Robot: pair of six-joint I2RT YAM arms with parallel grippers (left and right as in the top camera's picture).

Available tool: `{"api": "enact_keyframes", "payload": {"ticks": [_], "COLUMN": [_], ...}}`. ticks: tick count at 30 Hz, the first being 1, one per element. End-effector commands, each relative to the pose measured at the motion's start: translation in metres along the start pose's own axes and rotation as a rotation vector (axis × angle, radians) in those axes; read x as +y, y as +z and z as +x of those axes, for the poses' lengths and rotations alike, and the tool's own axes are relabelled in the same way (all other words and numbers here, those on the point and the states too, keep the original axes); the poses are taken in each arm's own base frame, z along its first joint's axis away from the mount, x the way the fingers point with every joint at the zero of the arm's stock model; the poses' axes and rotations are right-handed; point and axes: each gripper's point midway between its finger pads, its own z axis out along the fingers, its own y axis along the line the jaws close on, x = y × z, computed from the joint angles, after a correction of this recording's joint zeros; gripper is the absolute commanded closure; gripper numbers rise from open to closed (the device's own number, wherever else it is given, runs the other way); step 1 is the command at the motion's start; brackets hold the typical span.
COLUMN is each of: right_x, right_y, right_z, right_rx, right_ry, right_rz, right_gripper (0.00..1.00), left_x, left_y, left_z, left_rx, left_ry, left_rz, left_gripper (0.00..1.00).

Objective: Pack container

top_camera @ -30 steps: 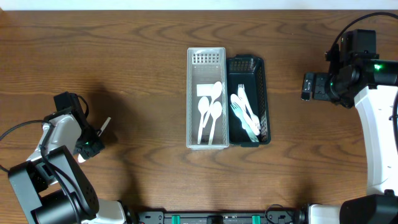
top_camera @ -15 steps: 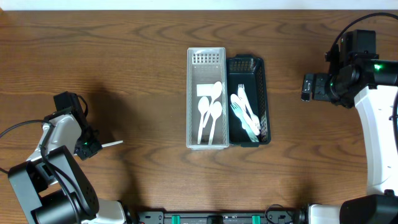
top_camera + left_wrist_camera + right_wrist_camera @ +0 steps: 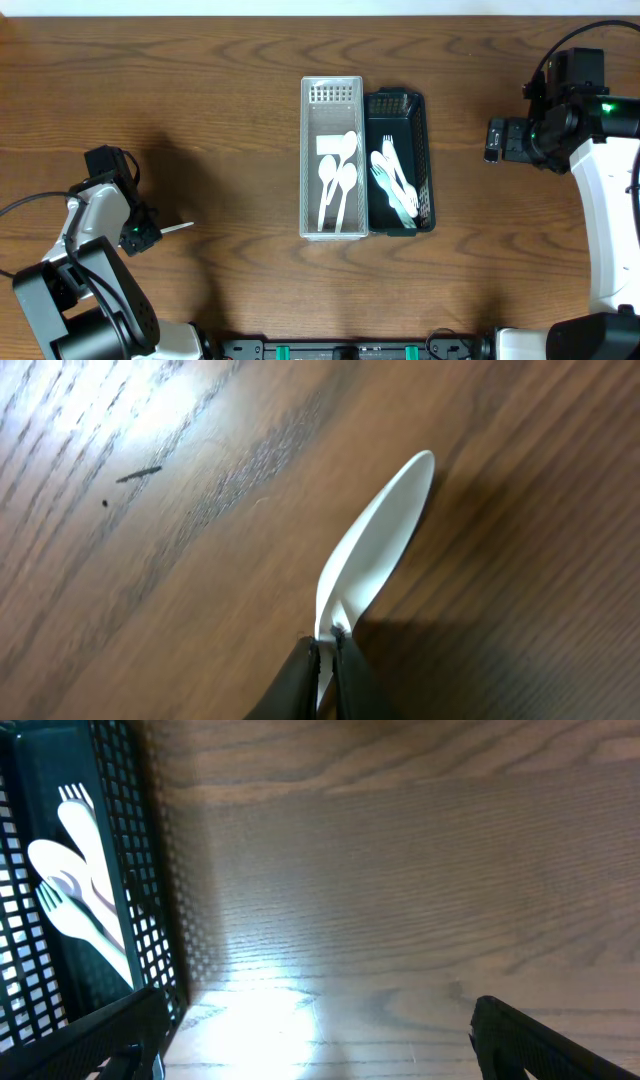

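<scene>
The left hand (image 3: 325, 660) pinches the handle of a white spoon (image 3: 375, 555) far left on the counter (image 3: 230, 120), well apart from the clear tray (image 3: 304, 170), while the right hand (image 3: 315, 1030) hangs spread beside the black basket (image 3: 150, 870).

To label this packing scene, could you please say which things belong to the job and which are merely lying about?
Job: spoon pinched in the left claw; white basket holding spoons; black basket holding forks.
Lying about: nothing loose; just the wooden table, and the right claw open, holding nothing.
</scene>
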Motion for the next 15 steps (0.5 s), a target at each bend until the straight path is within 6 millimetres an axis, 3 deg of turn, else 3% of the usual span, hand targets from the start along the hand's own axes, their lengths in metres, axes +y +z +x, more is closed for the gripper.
{"api": "enact_keyframes", "payload": {"ticks": [1,6,15], "right_x": [-0.0034,-0.0034,-0.0034], "right_y": [0.0022,0.0022,0.0022], "right_z": [0.0020,0.0019,0.0020], "right_rx": [0.011,0.011,0.011], "right_ry": [0.000,0.000,0.000], "right_rz": [-0.002,-0.002,-0.002], "right_gripper": [0.01,0.01,0.01], "left_x": [0.0080,0.0010,0.0008], "left_y": [0.0070,0.0069,0.0069], "left_z": [-0.0019,-0.0006,-0.0006], "left_rx": [-0.009,-0.005,-0.004], "left_ry": [0.093,0.236,0.261], "left_rz": [-0.034,-0.006,-0.005], "left_gripper": [0.94,0.94,0.94]}}
